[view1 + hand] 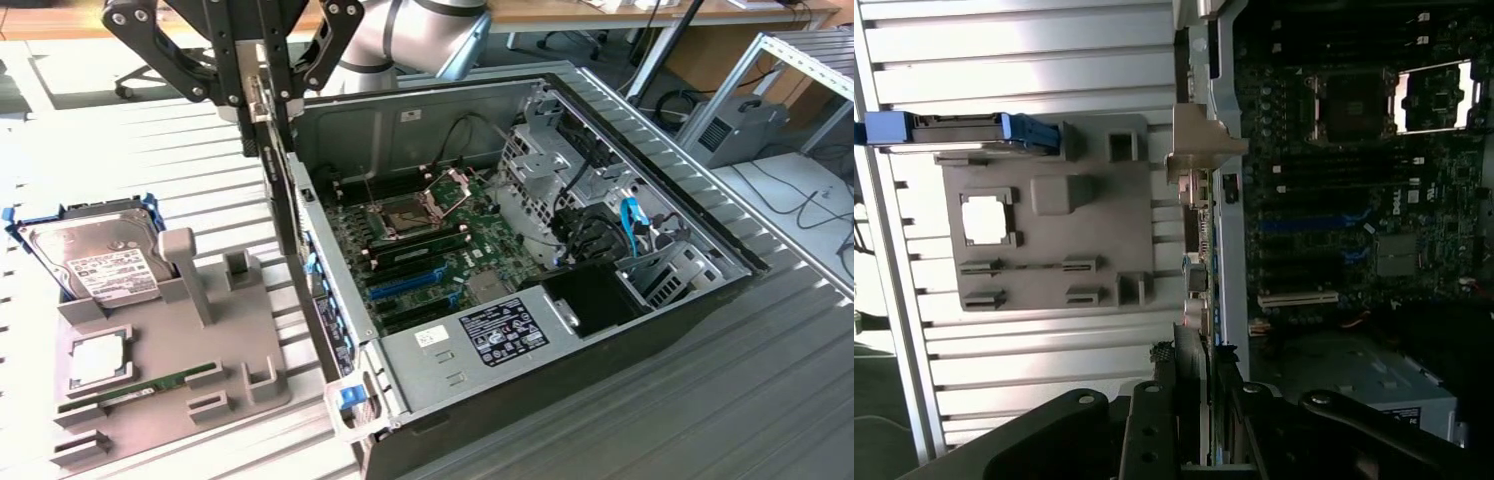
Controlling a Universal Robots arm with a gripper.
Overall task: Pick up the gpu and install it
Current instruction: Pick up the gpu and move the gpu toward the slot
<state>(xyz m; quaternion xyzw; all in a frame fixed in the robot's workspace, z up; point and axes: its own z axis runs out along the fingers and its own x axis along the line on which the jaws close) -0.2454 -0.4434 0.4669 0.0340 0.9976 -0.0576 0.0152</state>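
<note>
The gripper (267, 95) clamps the gpu (1195, 235) edge-on; the card is likely stiff, light and fragile, best held by its long edges.

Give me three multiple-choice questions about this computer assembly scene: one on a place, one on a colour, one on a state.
1. Where is the hard drive? A in a drawer; B on the grey holder; C on a shelf.
2. The hard drive's frame is: A blue; B red; C yellow.
3. The gpu is: A on the holder; B seated in a slot; C held by the fingers.
Key: B, it lies on the holder beside the case; A, blue shows around it; C, the fingers clamp its edge.
</note>
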